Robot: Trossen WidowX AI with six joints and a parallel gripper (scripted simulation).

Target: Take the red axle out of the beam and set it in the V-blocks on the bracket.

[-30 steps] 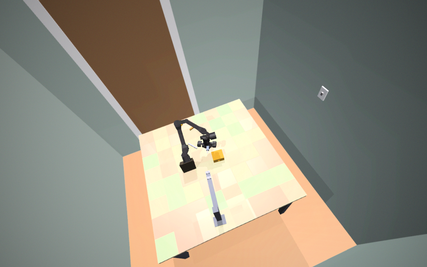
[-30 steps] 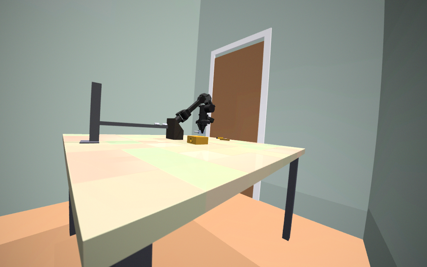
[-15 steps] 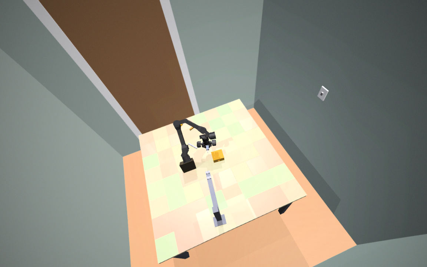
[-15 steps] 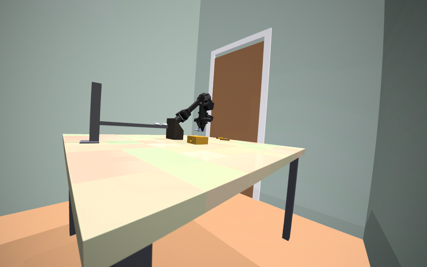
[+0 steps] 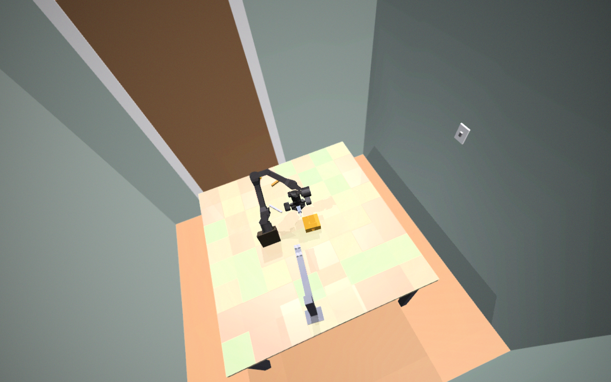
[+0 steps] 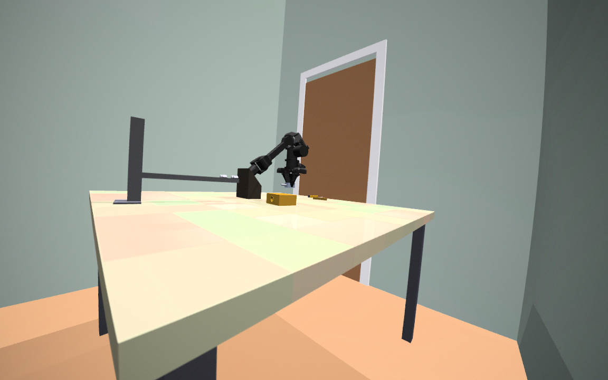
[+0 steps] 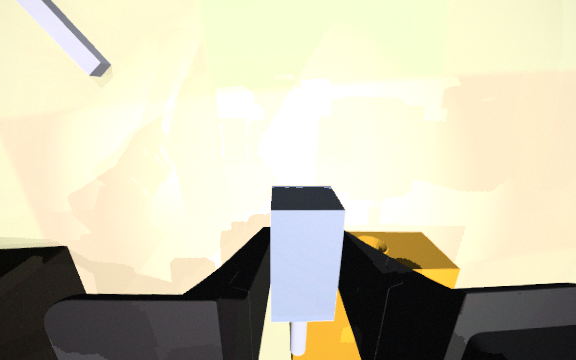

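My gripper (image 5: 299,209) (image 6: 289,183) (image 7: 300,235) is shut on a pale blue-grey block (image 7: 305,267) with a thin pin (image 7: 298,339) sticking out of one end. It holds them raised above the table, close beside the yellow-orange beam (image 5: 311,222) (image 6: 281,199) (image 7: 413,242). The beam lies on the table, and a round hole shows in its end; a finger partly covers it in the wrist view. The red axle is not visible in any view now. The grey bracket (image 5: 304,277) (image 6: 178,177) carries small pale V-blocks (image 5: 297,248) (image 6: 222,176) near its arm's free end, with nothing seen lying in them.
A loose grey bar (image 5: 275,209) (image 7: 63,40) lies between the arm's links and the gripper in the top view. Small orange pieces (image 5: 275,182) (image 6: 319,198) lie toward the door side. The dark arm base (image 5: 268,236) (image 6: 248,184) stands near the bracket's free end.
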